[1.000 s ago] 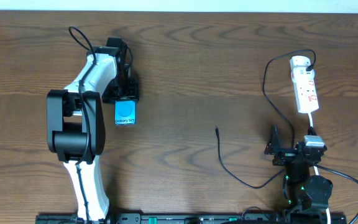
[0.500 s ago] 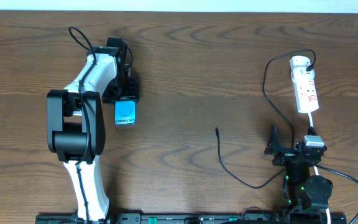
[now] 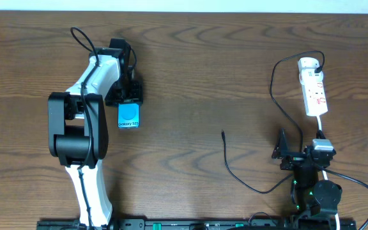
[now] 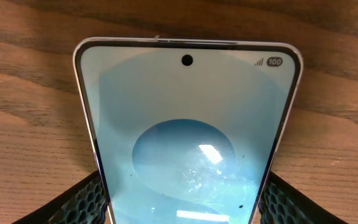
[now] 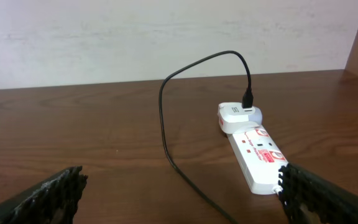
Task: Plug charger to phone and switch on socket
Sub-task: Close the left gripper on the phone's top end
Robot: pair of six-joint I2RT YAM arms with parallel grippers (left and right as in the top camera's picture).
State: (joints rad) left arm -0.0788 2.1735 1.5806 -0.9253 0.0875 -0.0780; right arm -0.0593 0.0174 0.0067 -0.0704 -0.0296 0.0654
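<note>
The phone lies flat on the wooden table at the left, turquoise screen up. My left gripper is shut on it; in the left wrist view the phone fills the gap and both black fingers press its long edges. The charger's black plug tip lies free mid-table, and its cable loops round to the white socket at the far right. My right gripper sits near the front right, open and holding nothing. From the right wrist the socket and cable lie ahead.
The socket's white cord runs back toward the right arm's base. The left arm stretches over the table's left side. A pale wall stands behind the far table edge.
</note>
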